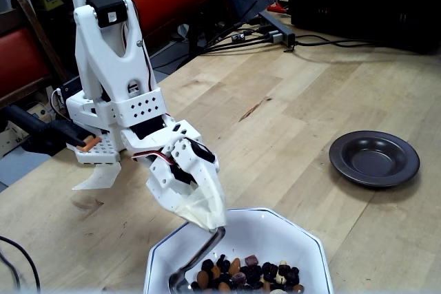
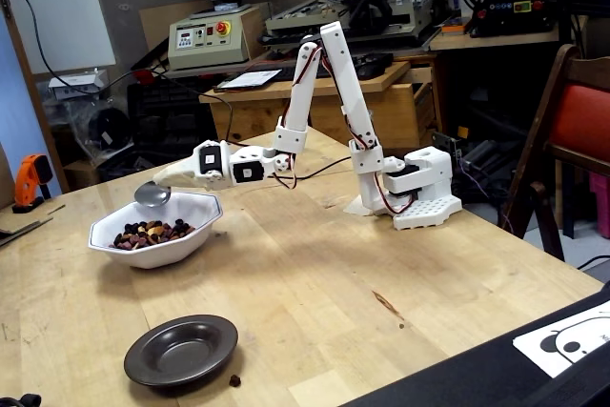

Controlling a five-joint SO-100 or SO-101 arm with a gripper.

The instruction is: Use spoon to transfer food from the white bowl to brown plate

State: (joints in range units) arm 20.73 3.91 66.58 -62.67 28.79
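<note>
My gripper (image 1: 209, 224) (image 2: 164, 178) is shut on the bent handle of the silver spoon (image 1: 195, 259) (image 2: 152, 194). The spoon's bowl hangs at the left side of the white octagonal bowl (image 1: 303, 239) (image 2: 195, 226), just beside the food (image 1: 247, 272) (image 2: 148, 234), a pile of almonds, cashews and dark dried fruit. The spoon's bowl looks empty. The brown plate (image 1: 374, 158) (image 2: 181, 350) lies empty on the wooden table, apart from the white bowl. One dark food piece (image 2: 234, 380) lies on the table beside the plate.
The arm's base (image 2: 419, 193) is mounted at the table's far side. Red chairs (image 1: 27, 60) (image 2: 572, 131) stand behind it. Cables and a black box (image 1: 365, 1) sit at the table's far corner. An orange tool (image 2: 31, 178) lies at the table's edge.
</note>
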